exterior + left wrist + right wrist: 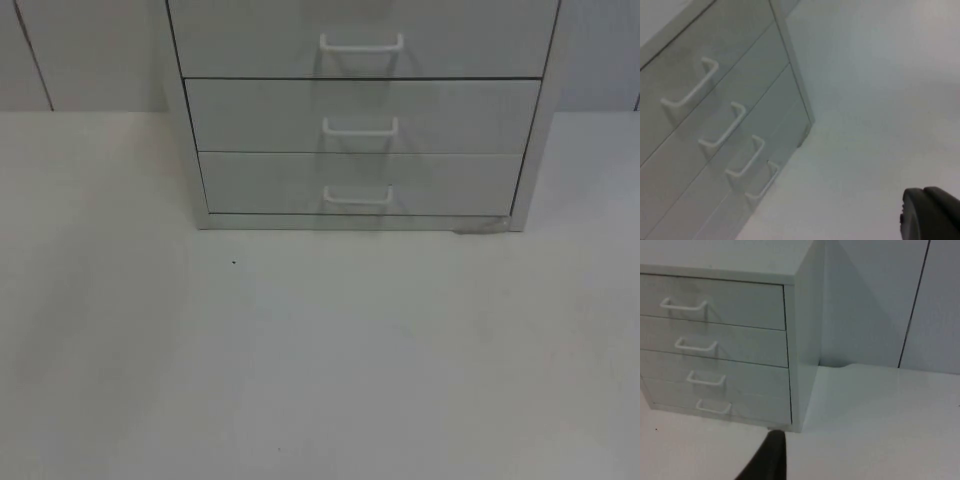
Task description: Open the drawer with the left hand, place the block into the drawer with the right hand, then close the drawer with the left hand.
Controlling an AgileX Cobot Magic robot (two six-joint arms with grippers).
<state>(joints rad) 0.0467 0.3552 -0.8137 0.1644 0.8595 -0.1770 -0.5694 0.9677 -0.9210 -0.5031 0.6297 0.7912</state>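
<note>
White drawer unit (735,340) beyond right end effector (771,452).

A plain white surface (320,360) stretches wide under soft, even light. It ends at a pale grey partition wall (80,50) made of flat panels, with a thin dark vertical seam (913,305) between two of them. A tiny dark speck (234,263) marks the surface. Faint shadow falls on the wall where it meets the surface.
</note>
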